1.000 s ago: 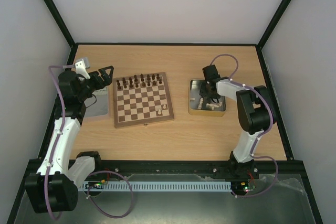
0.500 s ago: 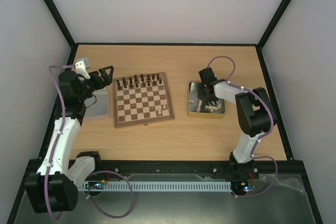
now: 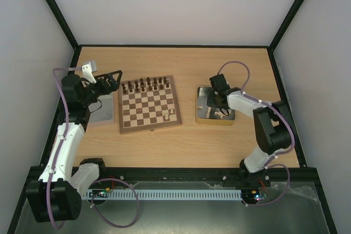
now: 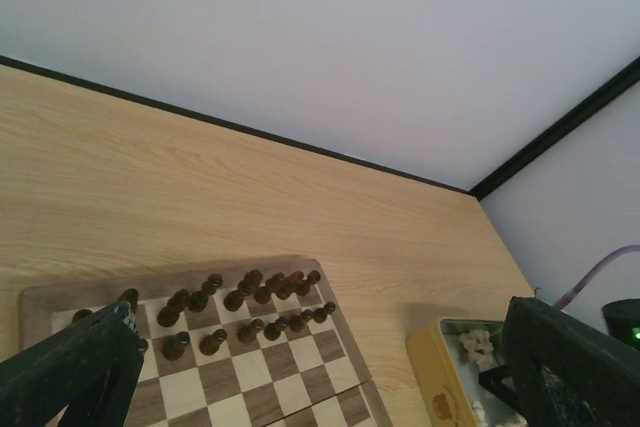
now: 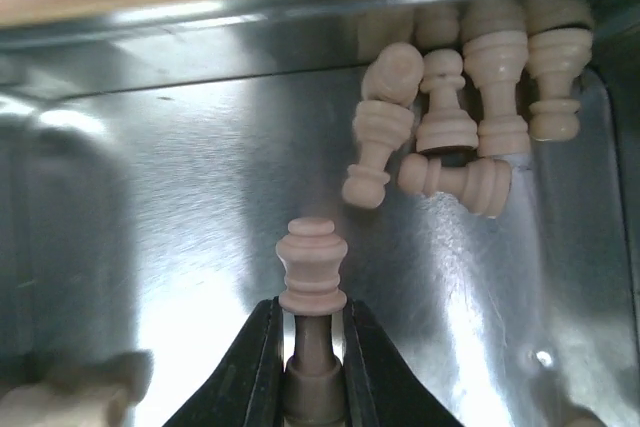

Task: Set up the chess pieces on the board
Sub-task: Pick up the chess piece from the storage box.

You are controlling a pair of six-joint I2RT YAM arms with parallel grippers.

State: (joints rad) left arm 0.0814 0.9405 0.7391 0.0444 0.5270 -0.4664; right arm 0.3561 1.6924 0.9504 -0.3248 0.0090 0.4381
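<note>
- Around the middle of the right tin (image 5: 150,177), a pale piece (image 5: 312,267) is pinched by its narrow waist between the fingers of the right gripper (image 5: 312,352).
- The hold is taken on a thin, rounded stem. The piece could be twisted or squeezed out as it is lifted, and would probably be dropped back onto the metal floor.
- Against the tin's far wall, loose pale pieces (image 5: 455,117) are heaped, some lying across each other, and a few more are glimpsed at the near corners. These could be knocked if the gripper is swung sideways.
- On the board (image 3: 149,104), two pale pieces (image 3: 169,114) are set towards the near right corner. They could be toppled when another is lowered beside them.
- Beside the board's left edge, a left tin (image 3: 102,114) is seen; its contents cannot be made out.
- Farther back, the left gripper (image 3: 114,78) is held with fingers spread wide, gripping nothing, and dark pieces (image 3: 145,85) are ranked along the board's far edge.
</note>
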